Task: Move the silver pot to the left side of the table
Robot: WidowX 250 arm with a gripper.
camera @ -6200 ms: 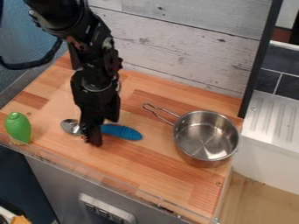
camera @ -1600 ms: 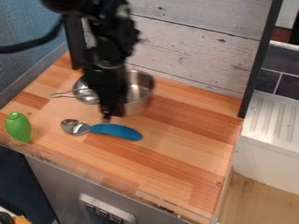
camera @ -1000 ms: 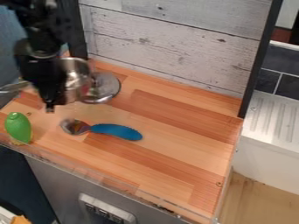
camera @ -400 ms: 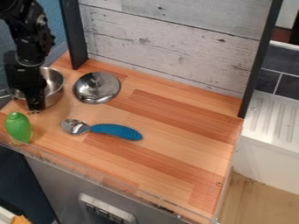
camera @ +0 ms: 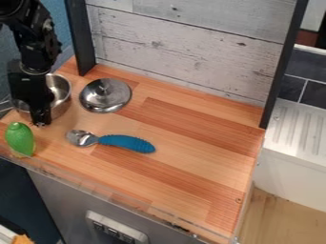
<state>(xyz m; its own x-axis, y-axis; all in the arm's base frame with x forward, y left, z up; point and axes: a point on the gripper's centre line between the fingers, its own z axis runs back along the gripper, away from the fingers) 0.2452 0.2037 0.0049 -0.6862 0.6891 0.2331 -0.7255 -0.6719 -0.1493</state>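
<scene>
My gripper (camera: 42, 123) hangs at the left side of the wooden table (camera: 185, 157), in front of the silver pot (camera: 61, 97) and hiding its middle. The pot is upright at the table's left edge, its wire handle pointing left. How the fingers stand relative to the pot's near wall is hidden by the dark gripper body.
A silver lid (camera: 106, 95) lies just right of the pot. A spoon with a blue handle (camera: 127, 142) lies nearer the front. The green toy (camera: 20, 138) stands at the front left, close to the gripper. Behind rises a wooden wall (camera: 191, 47).
The pot has moved from the table's right side across to the left edge along with the gripper, uncovering the lid. Over the last moment the gripper has shifted only slightly.
</scene>
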